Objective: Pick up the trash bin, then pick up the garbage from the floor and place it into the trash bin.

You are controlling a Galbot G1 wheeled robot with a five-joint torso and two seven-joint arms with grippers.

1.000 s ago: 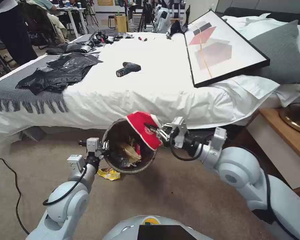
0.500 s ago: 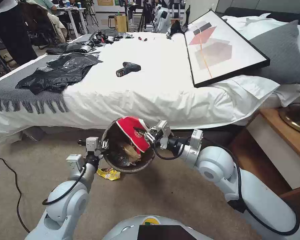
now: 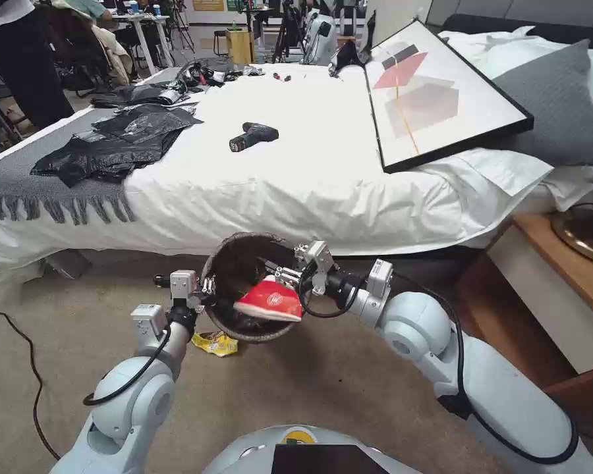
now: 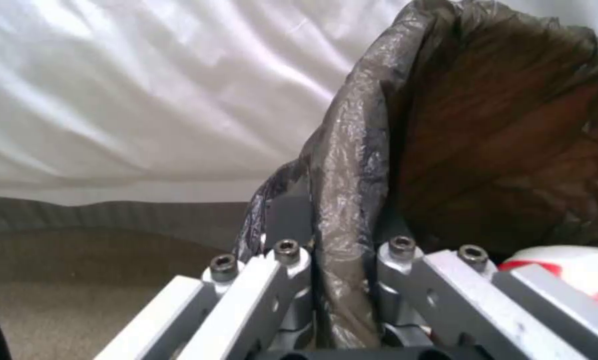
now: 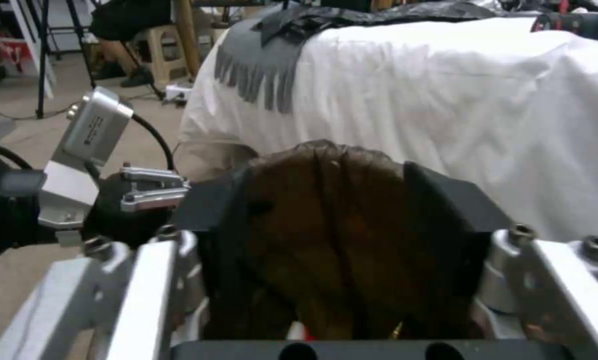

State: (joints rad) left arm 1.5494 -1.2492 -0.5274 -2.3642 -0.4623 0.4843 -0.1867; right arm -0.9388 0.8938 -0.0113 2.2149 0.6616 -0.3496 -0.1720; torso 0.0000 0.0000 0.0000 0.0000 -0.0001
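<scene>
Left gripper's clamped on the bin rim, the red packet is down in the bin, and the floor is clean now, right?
Not quite: the floor is not clean. In the head view a yellow wrapper lies on the floor just below the trash bin. The left gripper clamps the bin's rim, but the red packet is still dropping at the bin's mouth, below the right gripper.
</scene>
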